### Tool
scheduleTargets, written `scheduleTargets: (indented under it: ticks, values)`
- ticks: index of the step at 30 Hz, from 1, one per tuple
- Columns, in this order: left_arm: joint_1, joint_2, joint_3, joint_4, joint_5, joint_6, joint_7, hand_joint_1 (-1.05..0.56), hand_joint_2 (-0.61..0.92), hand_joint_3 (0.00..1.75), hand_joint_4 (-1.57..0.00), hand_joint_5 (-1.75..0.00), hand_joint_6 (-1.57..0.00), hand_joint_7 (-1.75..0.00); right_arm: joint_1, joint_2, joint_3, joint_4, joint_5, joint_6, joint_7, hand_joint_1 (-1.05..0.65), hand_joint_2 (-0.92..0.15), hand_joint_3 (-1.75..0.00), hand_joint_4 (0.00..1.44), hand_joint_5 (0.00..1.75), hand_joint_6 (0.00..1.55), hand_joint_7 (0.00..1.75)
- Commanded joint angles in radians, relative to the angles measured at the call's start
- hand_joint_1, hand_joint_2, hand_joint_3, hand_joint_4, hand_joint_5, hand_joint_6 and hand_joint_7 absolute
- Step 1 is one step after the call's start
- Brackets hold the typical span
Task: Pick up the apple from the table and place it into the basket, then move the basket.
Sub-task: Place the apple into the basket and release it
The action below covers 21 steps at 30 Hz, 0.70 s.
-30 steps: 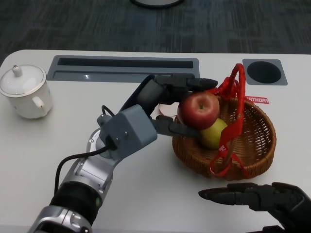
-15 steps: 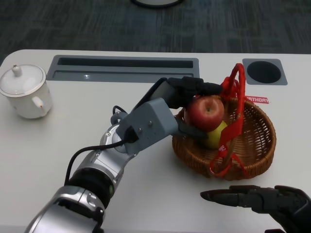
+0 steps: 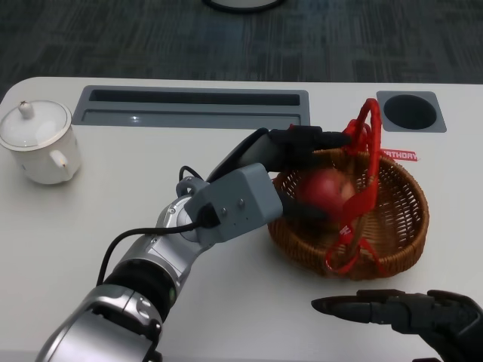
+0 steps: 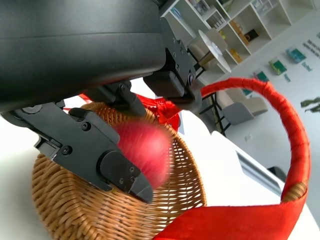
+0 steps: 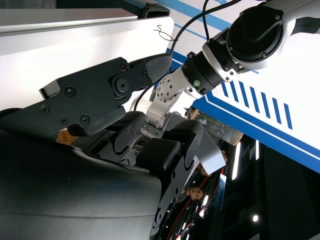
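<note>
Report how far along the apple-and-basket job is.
Done: the apple is off the table and down inside the basket. In hand: the left robot hand is around it, blurred, grip unclear. Left: moving the basket; the right robot hand hovers open nearby.

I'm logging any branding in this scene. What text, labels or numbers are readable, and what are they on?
"ATHORY": white letters on a small red label on the table behind the basket; its start is hidden by the red handle.
Items on the shelves in the left wrist view: too small to read.
</note>
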Motion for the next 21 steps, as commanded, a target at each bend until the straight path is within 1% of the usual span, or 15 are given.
scheduleTargets:
  ticks: [1, 3, 5, 7, 10, 13, 16, 21]
  values:
    - [-0.018, 0.026, -0.011, -0.021, 0.012, -0.011, -0.029, -0.61, 0.74, 0.00, -0.24, 0.00, -0.23, 0.00, 0.007, -0.012, 0.001, -0.014, 0.012, 0.001, -0.003, -0.35, -0.78, 0.00, 0.81, 0.00, 0.78, 0.00]
    - [-0.016, 0.031, -0.008, -0.032, 0.000, -0.019, -0.053, -0.67, 0.74, 0.00, -0.15, 0.00, -0.14, 0.00, 0.006, -0.012, 0.001, -0.012, 0.013, 0.001, -0.002, -0.35, -0.77, 0.00, 0.81, 0.00, 0.78, 0.00]
    - [-0.013, 0.037, -0.001, -0.044, -0.016, -0.031, -0.080, -0.73, 0.74, 0.00, -0.09, 0.00, -0.09, 0.00, 0.005, -0.011, 0.002, -0.011, 0.013, 0.002, -0.003, -0.34, -0.77, 0.00, 0.82, 0.00, 0.78, 0.00]
    - [-0.011, 0.041, 0.006, -0.055, -0.030, -0.040, -0.102, -0.76, 0.74, 0.00, -0.06, 0.00, -0.07, 0.00, 0.005, -0.011, 0.002, -0.012, 0.012, 0.004, -0.003, -0.34, -0.77, 0.00, 0.82, 0.00, 0.78, 0.00]
    - [-0.008, 0.051, 0.017, -0.076, -0.044, -0.052, -0.121, -0.76, 0.74, 0.00, -0.03, 0.00, -0.05, 0.00, 0.006, -0.014, 0.000, -0.016, 0.008, 0.010, -0.005, -0.35, -0.77, 0.00, 0.82, 0.00, 0.78, 0.00]
    - [0.000, 0.064, 0.029, -0.105, -0.059, -0.076, -0.127, -0.74, 0.73, 0.00, -0.05, -0.01, -0.06, -0.01, 0.003, -0.016, -0.001, -0.015, 0.006, 0.010, -0.004, -0.36, -0.77, 0.00, 0.82, 0.00, 0.78, 0.00]
    - [0.012, 0.085, 0.038, -0.152, -0.071, -0.089, -0.135, -0.71, 0.74, 0.01, -0.09, -0.02, -0.11, -0.02, -0.001, -0.016, -0.001, -0.012, 0.007, 0.009, -0.003, -0.36, -0.78, 0.00, 0.81, 0.00, 0.78, 0.00]
    - [0.067, 0.125, 0.058, -0.286, -0.132, -0.057, -0.207, -0.64, 0.73, 0.00, -0.17, -0.03, -0.19, -0.03, -0.009, -0.019, -0.008, -0.007, 0.002, 0.004, -0.005, -0.37, -0.78, 0.00, 0.82, 0.00, 0.78, 0.00]
